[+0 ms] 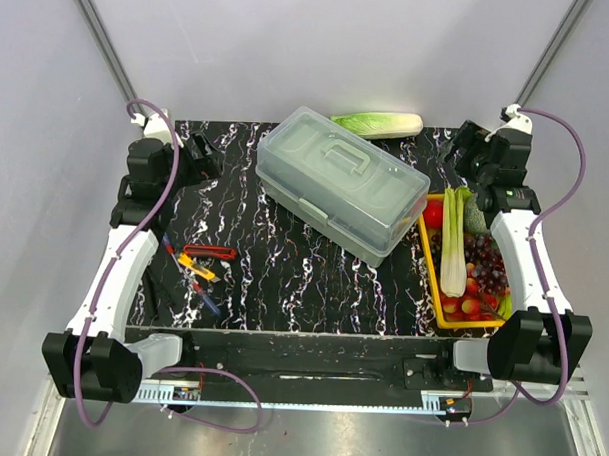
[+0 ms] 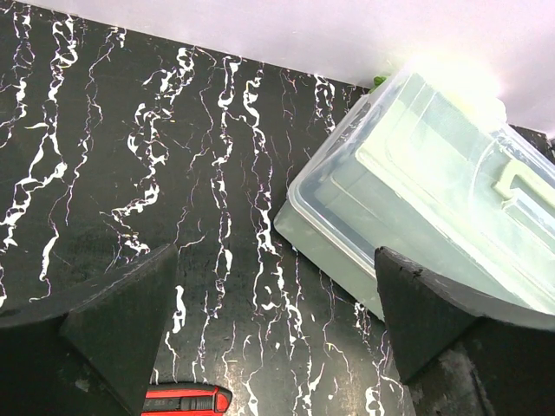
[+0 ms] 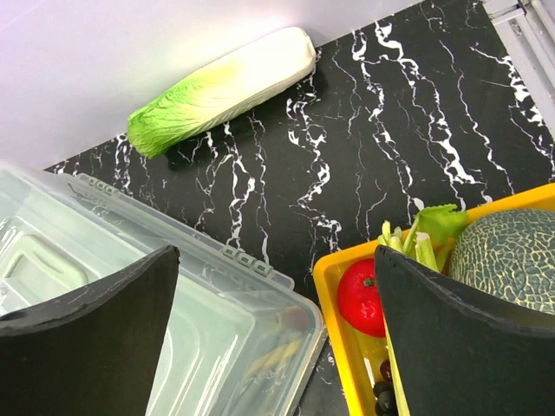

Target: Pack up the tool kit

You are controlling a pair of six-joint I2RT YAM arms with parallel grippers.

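The tool kit box (image 1: 341, 182) is a closed translucent grey case with a lid handle, lying at an angle in the middle of the black marbled table. It also shows in the left wrist view (image 2: 434, 199) and in the right wrist view (image 3: 147, 321). Small hand tools lie at the left front: a red utility knife (image 1: 210, 252), also in the left wrist view (image 2: 182, 399), and a yellow and blue tool (image 1: 199, 271). My left gripper (image 1: 201, 154) is open and empty at the back left. My right gripper (image 1: 465, 154) is open and empty at the back right.
A yellow tray (image 1: 433, 283) of vegetables and fruit stands right of the box, against its corner. In the right wrist view the tray (image 3: 334, 286) holds a tomato (image 3: 362, 297) and a melon (image 3: 507, 256). A Chinese cabbage (image 1: 380, 124) lies behind the box.
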